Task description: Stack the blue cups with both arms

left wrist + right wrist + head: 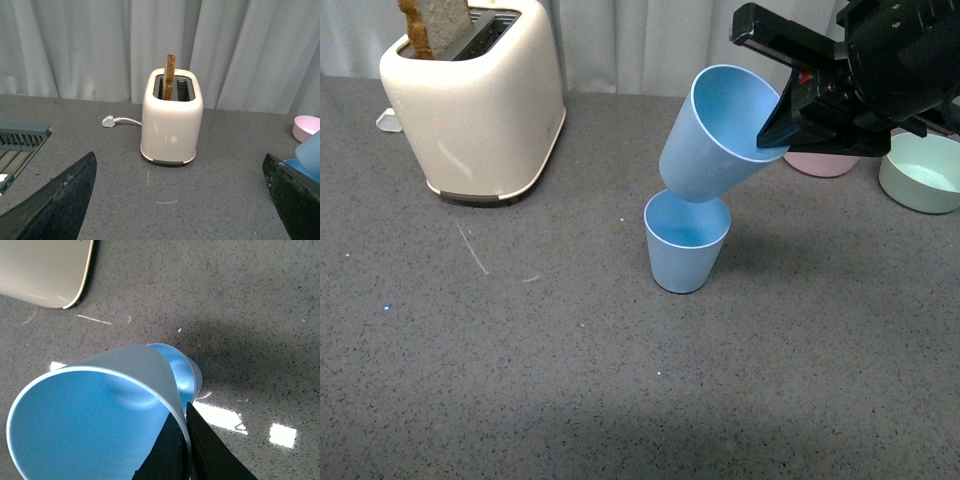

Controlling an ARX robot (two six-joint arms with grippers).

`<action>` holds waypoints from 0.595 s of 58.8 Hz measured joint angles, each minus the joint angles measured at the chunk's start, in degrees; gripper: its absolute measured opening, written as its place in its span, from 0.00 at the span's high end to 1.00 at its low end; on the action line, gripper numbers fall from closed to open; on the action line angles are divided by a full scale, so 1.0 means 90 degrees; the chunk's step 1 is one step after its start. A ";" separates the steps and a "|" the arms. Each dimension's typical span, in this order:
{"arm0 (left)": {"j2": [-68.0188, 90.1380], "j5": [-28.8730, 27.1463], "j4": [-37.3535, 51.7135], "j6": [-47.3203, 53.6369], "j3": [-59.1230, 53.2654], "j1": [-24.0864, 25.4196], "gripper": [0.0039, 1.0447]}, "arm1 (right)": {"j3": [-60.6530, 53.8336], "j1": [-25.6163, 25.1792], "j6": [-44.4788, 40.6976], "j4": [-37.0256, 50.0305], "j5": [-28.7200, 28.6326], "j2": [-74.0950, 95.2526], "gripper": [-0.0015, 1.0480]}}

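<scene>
Grey speckled countertop (520, 380), light scratches on its surface. Cream two-slot toaster (475, 105) stands upright at ten o'clock, one slice of brown bread (435, 25) raised in a slot. White plug (108, 121) with cord lies at the toaster's nine o'clock. At two o'clock, a green bowl (920, 175); a pink bowl (820, 164), partly hidden, just beside it at nine o'clock. Pale curtain (640, 40) behind.

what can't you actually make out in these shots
- Whether the tilted cup touches the standing cup: in the right wrist view the tilted cup covers the contact.
- Pink bowl: front view, mostly behind the right pincer.
- Green bowl: cut by the front view's right edge.
- Left pincer: outside the front view; where it sits is unknown.
</scene>
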 joint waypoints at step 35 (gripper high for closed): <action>0.0000 0.0000 0.0002 0.0000 0.0000 0.0000 0.06 | 0.0032 0.0024 -0.0255 0.0287 0.0185 0.0165 0.50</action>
